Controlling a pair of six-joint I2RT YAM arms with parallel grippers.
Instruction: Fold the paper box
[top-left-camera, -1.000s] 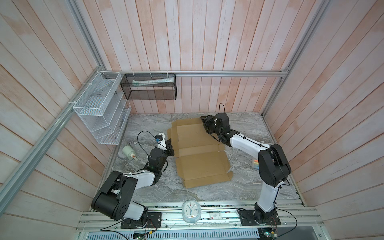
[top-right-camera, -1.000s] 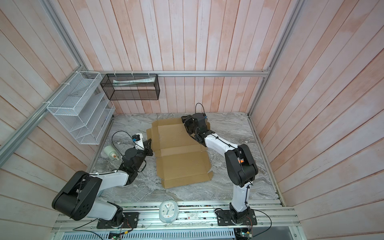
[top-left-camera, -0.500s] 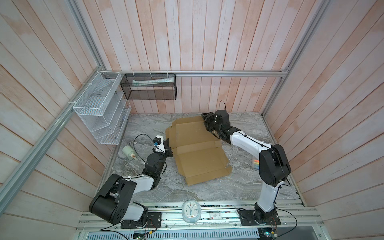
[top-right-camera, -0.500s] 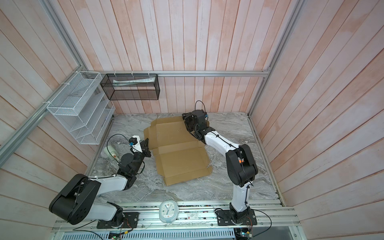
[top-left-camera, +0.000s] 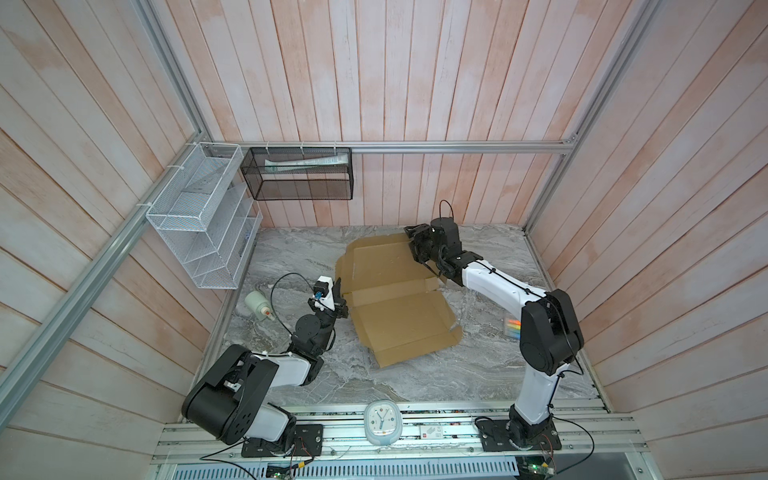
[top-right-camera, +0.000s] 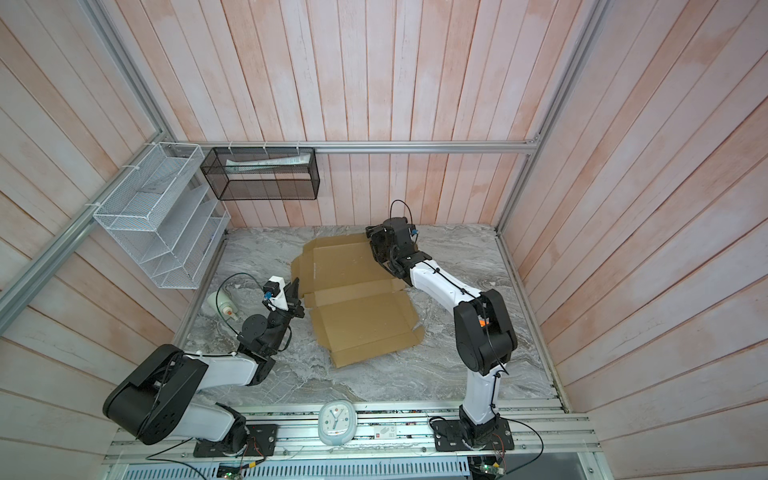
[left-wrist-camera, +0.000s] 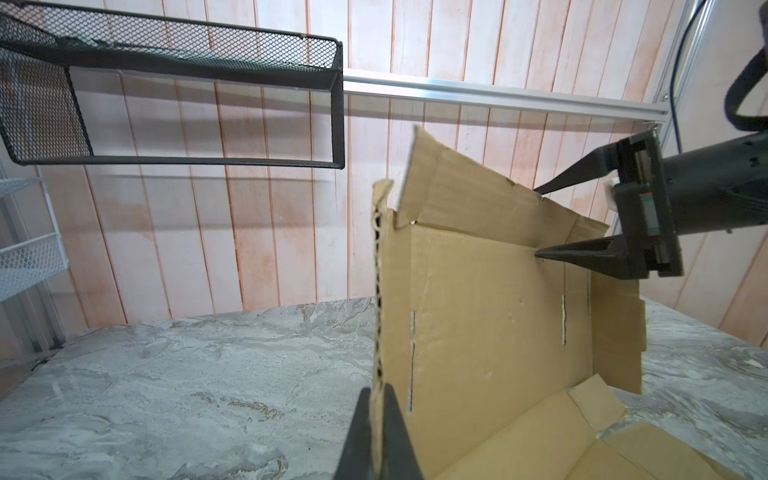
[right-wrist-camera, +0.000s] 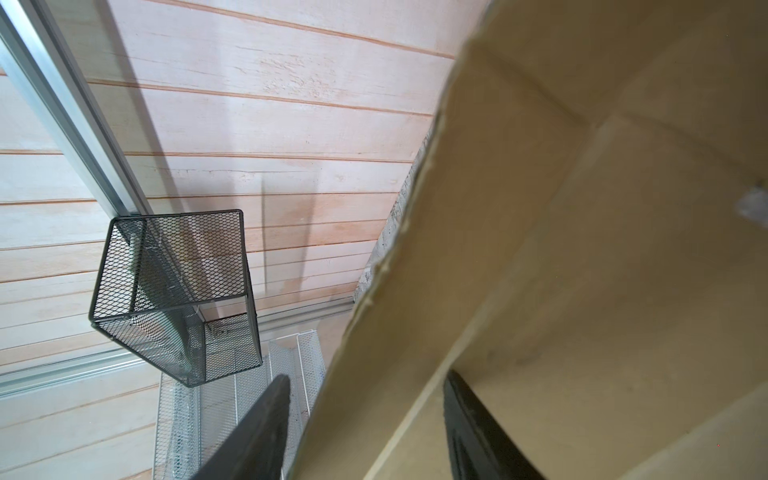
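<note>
The paper box (top-left-camera: 395, 299) is found as an unfolded brown cardboard sheet near the middle of the table (top-left-camera: 478, 365). Its near half is laid flat, and in the left wrist view its far half is seen tipped up toward the back wall.

The sheet's left edge is pinched by the left claw (left-wrist-camera: 376, 436), whose fingers are pressed together on the corrugated rim. In both top views this grip is placed just beside the crease between the two large panels. It is judged to serve as an anchor, so that the sheet is kept from sliding while the opposite side is worked.

The right claw (left-wrist-camera: 538, 222) is spread. One finger is set behind the far flap and the other in front of it, with its tip at the crease. As far as can be told, the cardboard is straddled rather than clamped. In the right wrist view the flap is seen passing between the two parted fingers (right-wrist-camera: 266, 415). That placement is judged to suit levering the flap upright along its crease.

No wall is seen locked into a slot, so the folding is judged to be at an early stage. A small bottle (top-left-camera: 257, 304) lies on the table well apart from the sheet, to its left.
</note>
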